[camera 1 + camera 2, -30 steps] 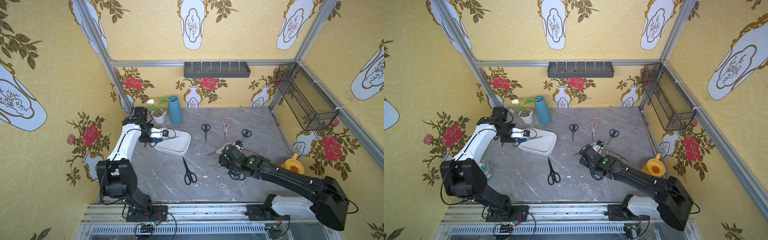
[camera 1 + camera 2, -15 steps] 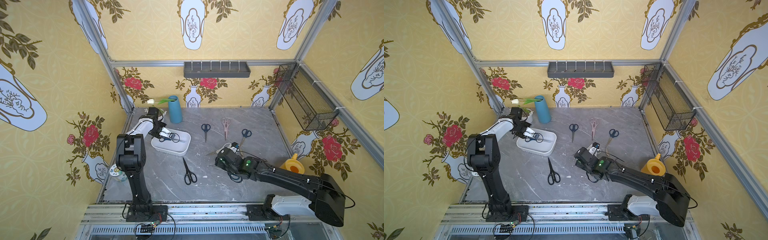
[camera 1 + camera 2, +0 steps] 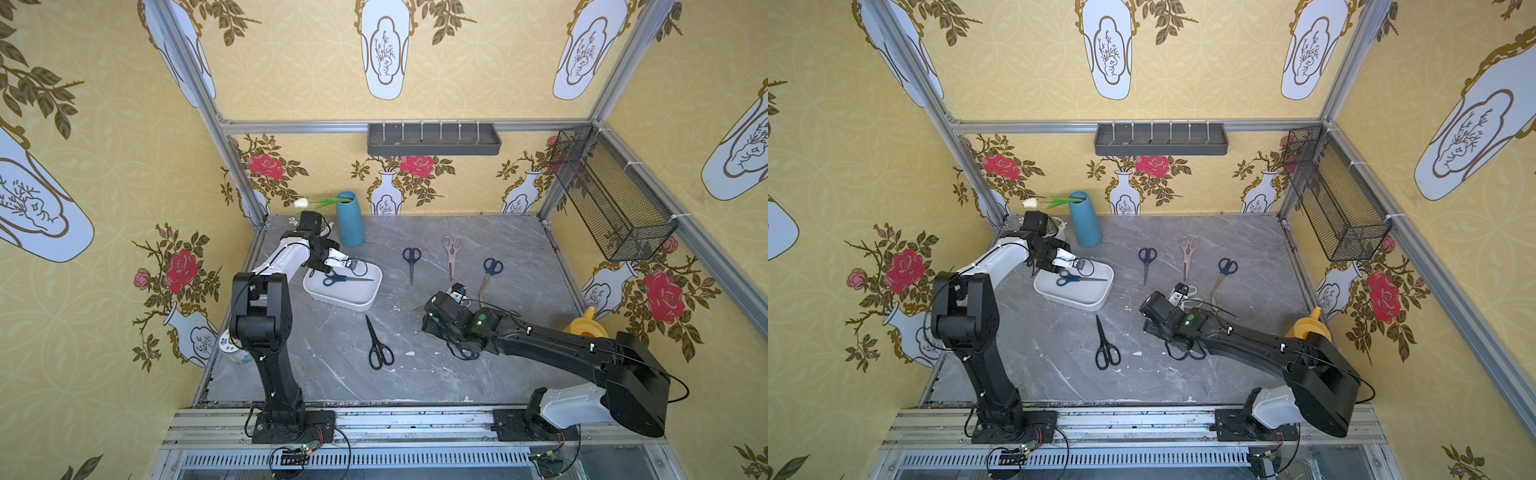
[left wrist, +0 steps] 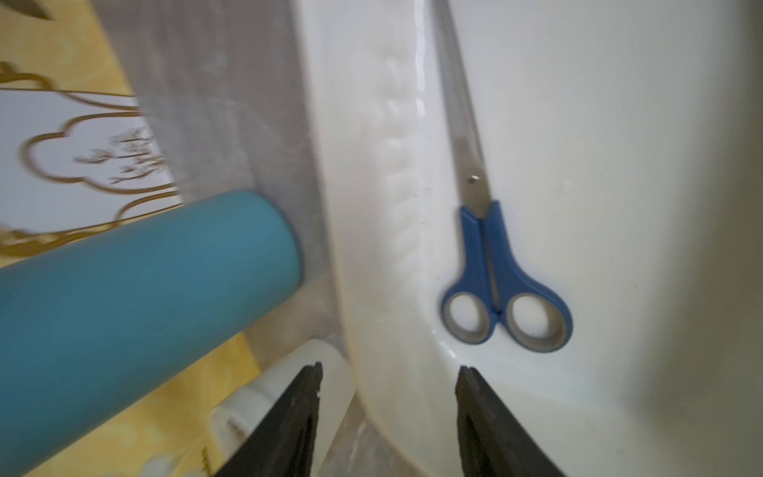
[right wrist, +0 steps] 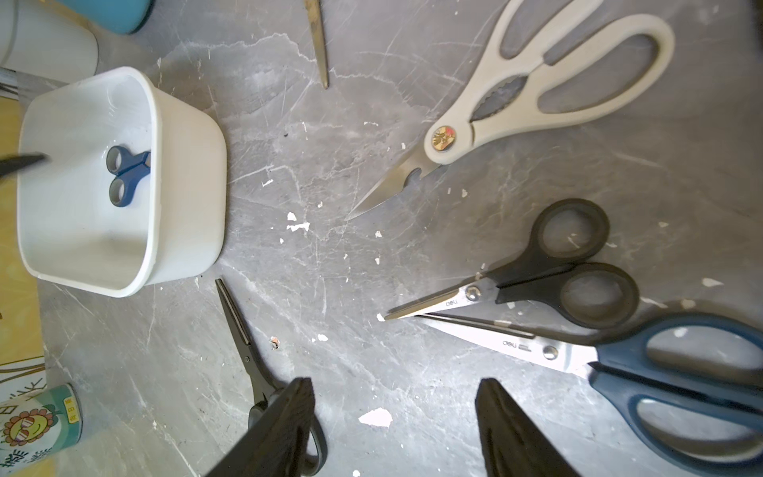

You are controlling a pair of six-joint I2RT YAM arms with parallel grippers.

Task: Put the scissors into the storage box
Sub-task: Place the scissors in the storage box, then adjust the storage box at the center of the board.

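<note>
Done: blue pair [image 4: 495, 268] lay in box [image 3: 361, 305], left | left tool [image 4: 390, 369] hung wide, empty, at its rim | right tool [image 5: 394, 384] gaped empty over loose scissors [image 5: 557, 281], mid-right | roughly seven pairs in view remained.

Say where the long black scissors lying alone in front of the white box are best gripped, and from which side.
On the black scissors, probably the narrow neck between blades and handle loops, from straight above, closing across its width: they lie flat and closed on the table, leaving nothing to get under.
</note>
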